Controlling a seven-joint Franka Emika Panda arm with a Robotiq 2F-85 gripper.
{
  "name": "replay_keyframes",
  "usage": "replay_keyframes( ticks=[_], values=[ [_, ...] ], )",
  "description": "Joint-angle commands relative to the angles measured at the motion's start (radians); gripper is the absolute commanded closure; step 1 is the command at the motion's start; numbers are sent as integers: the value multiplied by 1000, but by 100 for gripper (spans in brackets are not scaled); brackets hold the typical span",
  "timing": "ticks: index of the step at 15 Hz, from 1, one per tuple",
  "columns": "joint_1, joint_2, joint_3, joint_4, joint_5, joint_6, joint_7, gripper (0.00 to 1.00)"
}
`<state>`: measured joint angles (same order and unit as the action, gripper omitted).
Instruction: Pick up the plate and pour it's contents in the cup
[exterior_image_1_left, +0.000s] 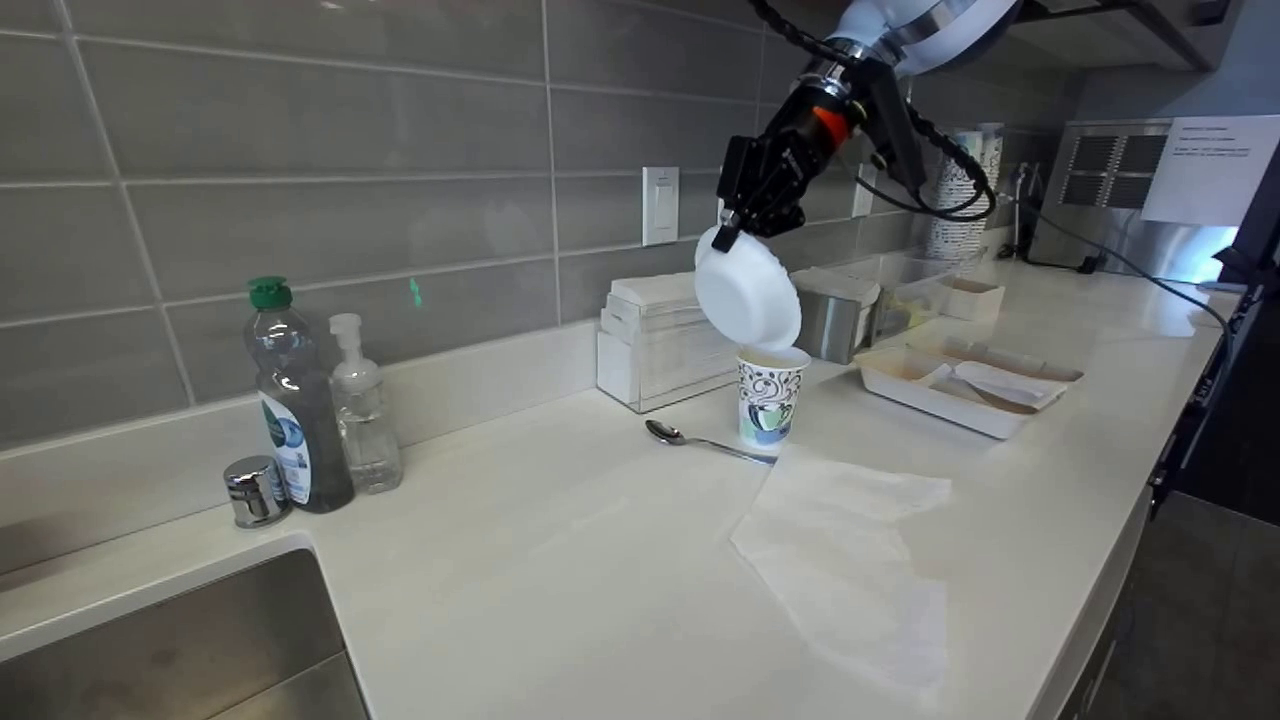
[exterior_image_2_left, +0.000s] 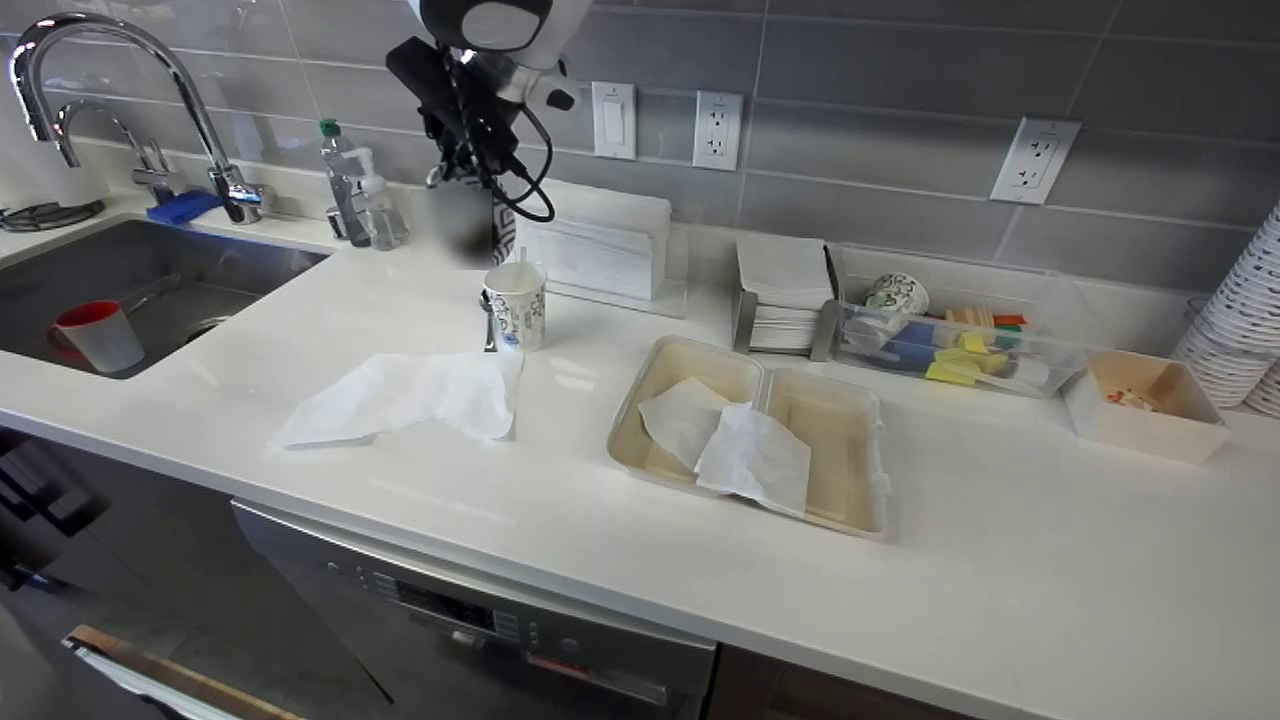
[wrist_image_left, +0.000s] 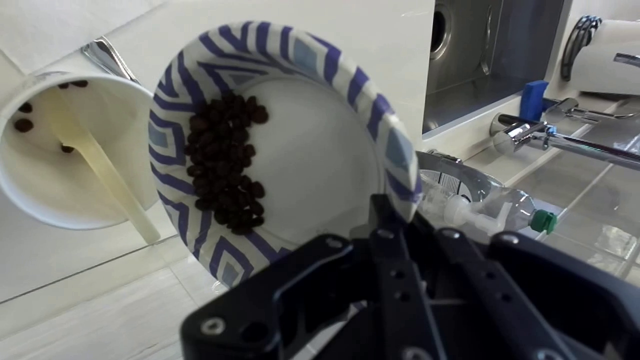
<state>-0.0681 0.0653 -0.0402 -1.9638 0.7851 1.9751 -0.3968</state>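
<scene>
Wrist view: gripper pinching rim of plate, tilted, low edge near mouth of cup. Plate likely light, bendy; dark bits probably roll easily. Best hold: rim opposite pour side, squeezed gently.

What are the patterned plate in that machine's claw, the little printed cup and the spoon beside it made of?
The plate is probably smooth paper, perhaps coated: thin edge, printed pattern, plain white underside. The cup looks like smooth paper, given its thin tapered wall and printed swirls, though plastic can't be ruled out. The spoon seems polished metal, likely steel, judging by its bright mirror-like highlights.
</scene>
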Motion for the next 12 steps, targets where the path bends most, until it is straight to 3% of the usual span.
replay_keyframes(
  ticks=[1, 12],
  values=[
    [-15, -19, -11, -22, 40, -38, -40, 99],
    [-39, 4, -35, -9, 105, -119, -120, 99]
  ],
)
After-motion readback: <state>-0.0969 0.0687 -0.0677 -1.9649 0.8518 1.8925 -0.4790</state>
